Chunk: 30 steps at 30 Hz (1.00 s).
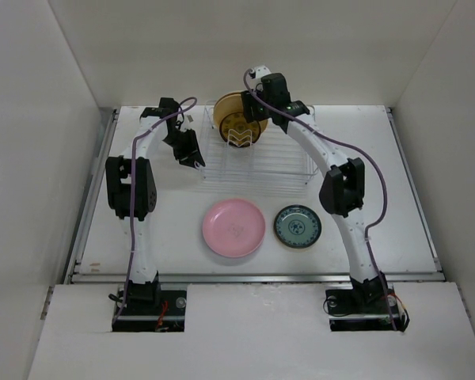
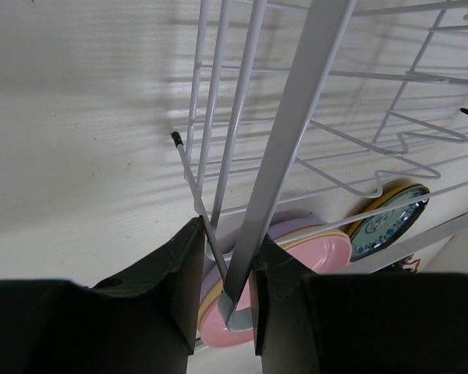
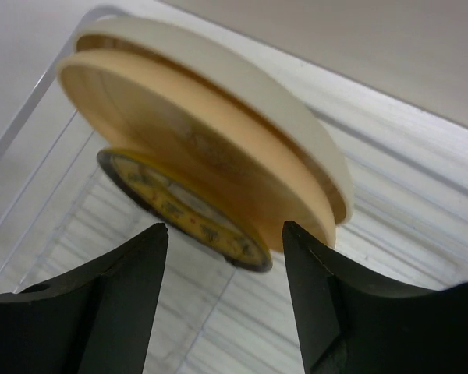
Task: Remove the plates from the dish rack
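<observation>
Now left gripper (image 2: 226, 273) pinches dish rack (image 2: 296, 132) rim; right gripper (image 3: 225, 234) wide beside plates (image 3: 218, 132).

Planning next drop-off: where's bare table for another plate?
Free: patch between left arm and pink plate; strip from the right arm to the table's right edge. Crowded: gap between pink plate and teal plate, and the band between them and the dish rack.

table (image 1: 396, 198), dish rack (image 1: 257, 162), pink plate (image 1: 233, 228), teal plate (image 1: 297, 226)

Dish rack (image 1: 281, 162), yellow plates (image 1: 226, 111) upright (far end), pink plate (image 1: 233, 228), teal plate (image 1: 297, 226) outside
</observation>
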### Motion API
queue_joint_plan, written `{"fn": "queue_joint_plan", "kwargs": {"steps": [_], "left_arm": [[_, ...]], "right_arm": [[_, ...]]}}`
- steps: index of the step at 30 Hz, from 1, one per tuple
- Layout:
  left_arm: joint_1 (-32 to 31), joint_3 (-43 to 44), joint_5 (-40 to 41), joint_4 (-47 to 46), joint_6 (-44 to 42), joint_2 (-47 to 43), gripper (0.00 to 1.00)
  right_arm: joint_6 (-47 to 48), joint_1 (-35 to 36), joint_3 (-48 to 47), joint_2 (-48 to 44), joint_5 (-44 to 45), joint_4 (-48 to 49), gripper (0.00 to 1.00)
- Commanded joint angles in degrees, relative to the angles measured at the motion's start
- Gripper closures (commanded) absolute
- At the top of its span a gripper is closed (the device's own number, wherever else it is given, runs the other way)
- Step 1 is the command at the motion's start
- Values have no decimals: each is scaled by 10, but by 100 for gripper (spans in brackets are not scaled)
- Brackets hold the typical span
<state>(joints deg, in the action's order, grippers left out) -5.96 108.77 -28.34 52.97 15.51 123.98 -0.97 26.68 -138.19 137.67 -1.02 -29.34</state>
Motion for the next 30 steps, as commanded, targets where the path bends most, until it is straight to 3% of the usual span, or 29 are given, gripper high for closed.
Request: {"fn": "queue_joint_plan", "kwargs": {"steps": [1,6,8,11,12,14,17,25,30], "left_arm": [[14,-8,50,19,22,20,100],[19,-8,56,19,16,25,100],[19,-8,56,19,16,25,100],[19,-8,56,19,16,25,100],[19,-8,56,19,16,25,100],[19,-8,56,19,16,25,100],[19,-8,50,19,16,25,100],[19,-2,23,8,41,25,100],[19,-2,10,3,62,14,100]], "right_arm": [[16,3,-47,42,46,103,32],[16,8,-39,73,52,138,31],[16,8,-39,80,26,138,35],[16,8,-33,80,11,138,49],[16,8,-33,74,11,138,64],[16,8,-33,65,11,133,81],[21,14,-17,19,11,133,95],[67,41,64,-95,34,177,100],[109,54,97,-114,67,177,100]]}}
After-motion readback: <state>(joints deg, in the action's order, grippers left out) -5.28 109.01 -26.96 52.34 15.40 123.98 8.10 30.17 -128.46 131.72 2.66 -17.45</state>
